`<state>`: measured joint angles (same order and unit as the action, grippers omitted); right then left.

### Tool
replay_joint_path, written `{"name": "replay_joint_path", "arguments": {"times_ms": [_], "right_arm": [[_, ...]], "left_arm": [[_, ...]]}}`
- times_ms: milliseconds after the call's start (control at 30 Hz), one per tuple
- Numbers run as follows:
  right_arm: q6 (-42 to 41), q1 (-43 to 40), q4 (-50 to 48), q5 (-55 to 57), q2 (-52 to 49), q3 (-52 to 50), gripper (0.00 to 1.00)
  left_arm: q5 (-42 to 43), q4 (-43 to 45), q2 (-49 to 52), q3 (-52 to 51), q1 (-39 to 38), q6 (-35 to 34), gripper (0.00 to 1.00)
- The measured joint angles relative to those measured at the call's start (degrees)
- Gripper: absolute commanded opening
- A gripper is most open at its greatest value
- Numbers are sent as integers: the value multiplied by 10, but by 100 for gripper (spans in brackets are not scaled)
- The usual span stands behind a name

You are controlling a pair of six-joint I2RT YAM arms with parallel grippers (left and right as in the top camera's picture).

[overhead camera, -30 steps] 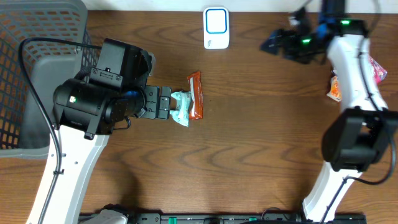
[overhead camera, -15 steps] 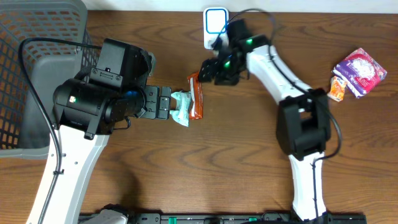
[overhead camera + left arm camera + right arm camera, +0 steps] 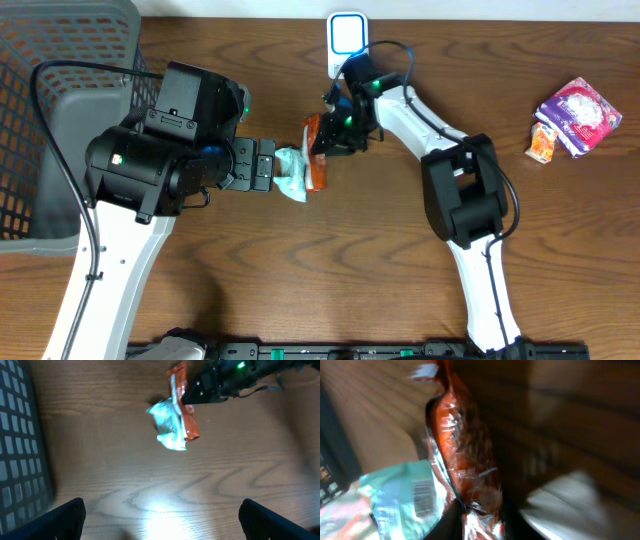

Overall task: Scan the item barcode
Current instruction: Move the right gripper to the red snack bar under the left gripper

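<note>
Overhead view of a table point(image 3: 400, 270). A basket point(image 3: 50, 130) stood at its left edge. A scanner point(image 3: 347, 45) sat at the far edge, near the middle. In front of the scanner, at the centre of the table, lay two packets touching each other: a long packet point(image 3: 316, 165) running from far to near, and a crumpled packet point(image 3: 290, 176) against its left side. The left gripper point(image 3: 270, 165) was just left of the crumpled packet. The right gripper point(image 3: 324, 140) was at the long packet's middle, with the packet between its fingers. Well apart, near the right edge, lay a pouch point(image 3: 580, 103), with a small packet point(image 3: 541, 143) touching its near-left corner.
</note>
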<state>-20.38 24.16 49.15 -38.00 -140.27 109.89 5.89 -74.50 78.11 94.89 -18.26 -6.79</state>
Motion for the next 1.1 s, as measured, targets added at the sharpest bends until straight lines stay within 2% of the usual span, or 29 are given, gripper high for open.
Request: {"name": "replay_joint_path", "arguments": {"times_ms": [67, 233, 533, 800, 867, 900, 1067, 1100], "right_arm": [[-2, 3, -4, -14, -5, 0, 10], [-2, 4, -15, -52, -9, 0, 36], [-3, -15, 5, -98, -9, 5, 49], [-24, -8, 16, -49, -7, 20, 58], [-35, 7, 9, -21, -3, 23, 55], [-41, 16, 3, -7, -2, 23, 44], [-77, 63, -4, 60, -1, 26, 1], [-85, 70, -4, 77, -1, 26, 1]], "left_arm": [[0, 0, 0, 0, 0, 0, 98], [0, 0, 0, 0, 0, 0, 98], [0, 0, 0, 0, 0, 0, 98], [0, 0, 0, 0, 0, 0, 98], [0, 0, 0, 0, 0, 0, 98], [0, 0, 0, 0, 0, 0, 98], [0, 0, 0, 0, 0, 0, 98], [0, 0, 0, 0, 0, 0, 98]]}}
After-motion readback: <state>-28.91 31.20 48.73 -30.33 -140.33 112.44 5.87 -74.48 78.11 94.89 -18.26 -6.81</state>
